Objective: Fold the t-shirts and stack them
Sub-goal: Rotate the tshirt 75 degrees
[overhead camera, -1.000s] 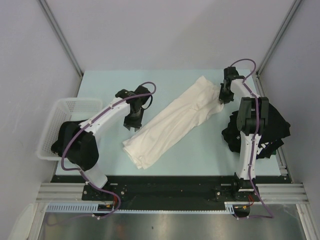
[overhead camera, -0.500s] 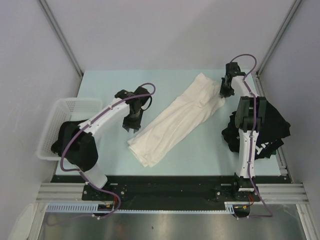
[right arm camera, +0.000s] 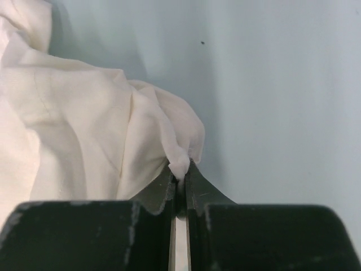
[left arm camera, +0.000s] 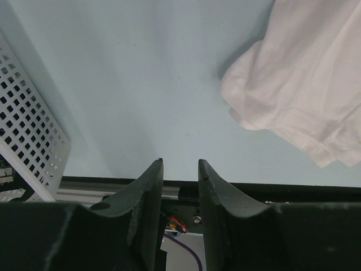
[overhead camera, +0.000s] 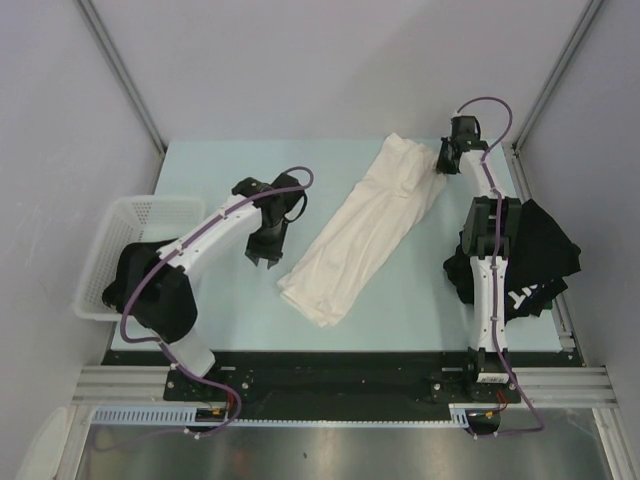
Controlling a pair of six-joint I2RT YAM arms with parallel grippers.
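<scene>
— Right gripper (right arm camera: 179, 172), what do you have on it?
— From my seat I read its jaws as pressed nearly together, pinching a small fold of the cream t-shirt (overhead camera: 365, 235) at the fingertips. Its wrist view shows the cloth bunched to the left of the pinch and bare table (overhead camera: 220, 170) to the right.
— Where does that shirt lie?
— Take the white mesh basket (overhead camera: 140, 215) as the mark. The shirt is well to the right of it, near the middle of the table. It lies as a long folded band running diagonally. Its near end is the one closer to the basket. Its far end runs away to the right and back, where the right gripper has hold of it.
— And the left gripper (overhead camera: 265, 255)?
— I see it between the basket and the shirt's near end, pointing down over bare table. Its jaws are partly apart with nothing between them, and it touches neither the basket nor the shirt. In its wrist view the basket wall is at the left edge and the shirt's end at the upper right.
— Any other shirts?
— 1 heap of black t-shirts (overhead camera: 545, 250) with some white print, on the opposite side of the table from the basket, beyond the right arm. I cannot tell how many are in it.
</scene>
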